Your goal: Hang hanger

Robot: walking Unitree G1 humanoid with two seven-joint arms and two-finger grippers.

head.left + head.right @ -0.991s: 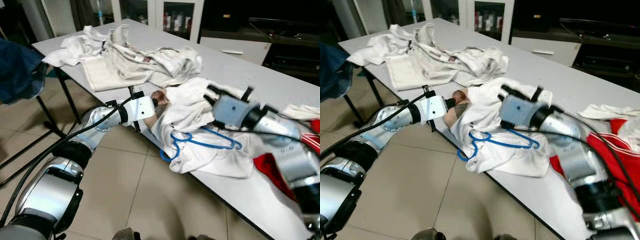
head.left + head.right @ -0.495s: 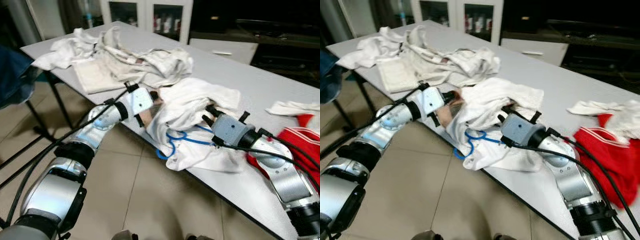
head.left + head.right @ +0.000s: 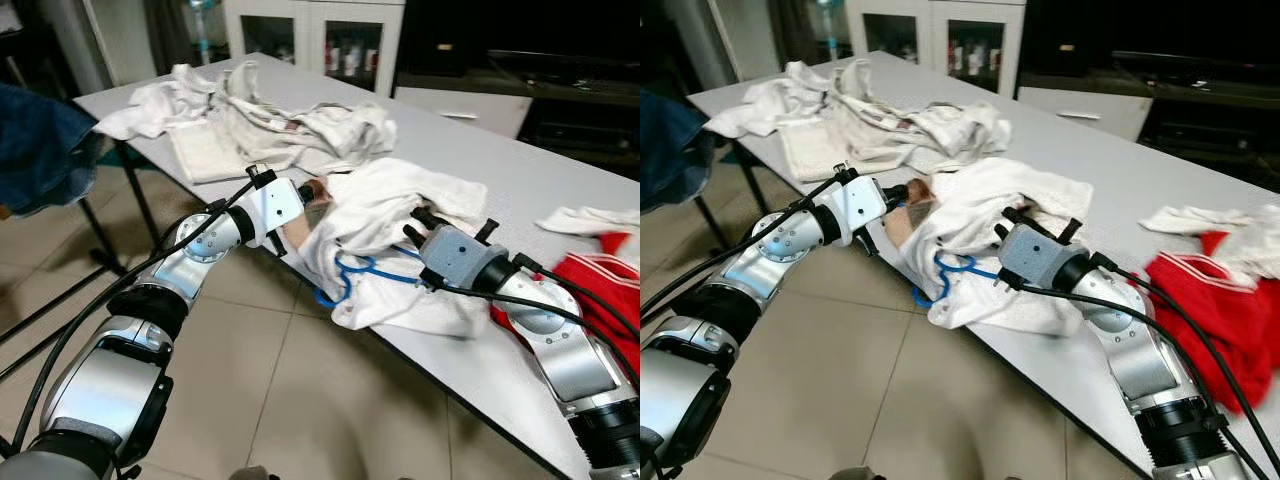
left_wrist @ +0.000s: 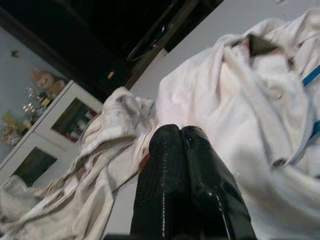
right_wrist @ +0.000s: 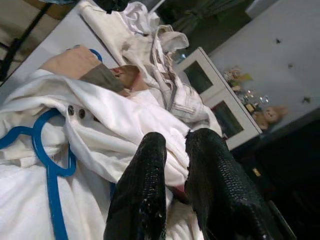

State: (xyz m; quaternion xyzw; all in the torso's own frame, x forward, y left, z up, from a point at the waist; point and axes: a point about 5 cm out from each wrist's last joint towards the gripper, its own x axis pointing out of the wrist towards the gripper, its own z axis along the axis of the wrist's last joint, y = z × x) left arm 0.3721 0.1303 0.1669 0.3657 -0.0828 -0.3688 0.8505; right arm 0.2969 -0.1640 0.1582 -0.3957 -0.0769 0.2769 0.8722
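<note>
**Blue hanger tangled in white shirt at table edge**

A smooth grey table (image 3: pixel 470 160) carries a crumpled white shirt (image 3: pixel 385 215) draped over its near edge. A thin blue plastic hanger (image 3: pixel 352 272) threads through it. The left gripper (image 4: pixel 181 131), fingers pressed together, meets soft cloth; the right gripper (image 5: pixel 175 142) is slightly open at the shirt, with nothing between its fingers.

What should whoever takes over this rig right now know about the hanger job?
Left tool: fingers pressed together, at the near table edge against the white shirt.
Right tool: fingers almost together with a narrow gap, on the shirt's other side, nothing seen between them.
Blue hanger: tangled in the shirt, its loop hanging past the table edge.
Done: both arms at the shirt.
Left: grip the hanger, lift it and hang it.
</note>
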